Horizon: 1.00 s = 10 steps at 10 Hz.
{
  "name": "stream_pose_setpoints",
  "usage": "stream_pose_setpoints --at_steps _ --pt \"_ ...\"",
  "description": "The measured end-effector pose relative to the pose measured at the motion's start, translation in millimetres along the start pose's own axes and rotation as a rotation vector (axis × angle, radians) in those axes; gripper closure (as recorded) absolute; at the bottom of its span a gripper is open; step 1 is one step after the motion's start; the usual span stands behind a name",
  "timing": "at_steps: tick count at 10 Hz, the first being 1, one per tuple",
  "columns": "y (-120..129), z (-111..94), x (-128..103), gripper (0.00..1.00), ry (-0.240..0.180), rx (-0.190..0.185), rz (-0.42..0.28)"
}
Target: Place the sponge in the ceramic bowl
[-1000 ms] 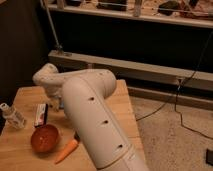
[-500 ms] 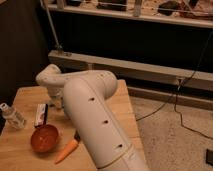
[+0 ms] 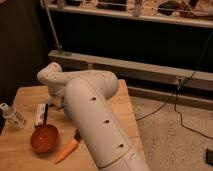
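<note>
Nearest, at the bottom edge: thick white arm (image 3: 102, 135), running from lower middle up and back to a rounded elbow, then bending left to a smaller joint above the far-left part of the tabletop. Small dark holes dotted along the casing.

Left of that arm, on the wooden tabletop (image 3: 20, 155): carrot (image 3: 66, 151), lying slantwise, pointed end toward the camera, dark stalk end close against the arm. Just left of the carrot, near it, contact unclear: ceramic bowl (image 3: 44, 138), round, glossy reddish-orange, upright, mouth up.

Just beyond the bowl's far rim: sponge (image 3: 39, 114), a pale flat rectangle, lying on the tabletop outside the bowl, long side pointing away from the camera. Further left, apart from both: clear bottle (image 3: 13, 117), cap end toward the upper left.

Right of the sponge, under the arm's last joint: gripper (image 3: 53, 104), low over the tabletop, largely hidden by the white wrist. Open or closed: impossible to tell. Touching the sponge or not: likewise impossible to tell.

Right of the tabletop: speckled floor (image 3: 165, 135), black cable (image 3: 176, 100) trailing over it, dark flat object (image 3: 210, 156) at the right edge.

Further back: long pale ledge (image 3: 130, 70) against a dark wall, slanted metal pole (image 3: 52, 27) standing at its left end. Farthest, along the top: shelf (image 3: 150, 16) with blurred clutter.
</note>
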Motion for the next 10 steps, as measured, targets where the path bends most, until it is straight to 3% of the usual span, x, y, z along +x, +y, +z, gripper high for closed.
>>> stream_pose_setpoints --at_steps 2,3,5,7,10 --pt "7 -40 -1 1.0 0.006 0.017 -0.047" --pt "20 -63 -1 1.0 0.001 0.015 -0.077" --pt "46 -91 2 1.0 -0.015 -0.005 -0.106" --pt "79 -112 5 1.0 -0.023 -0.034 -0.135" --pt "130 -120 6 1.0 -0.014 -0.09 -0.188"
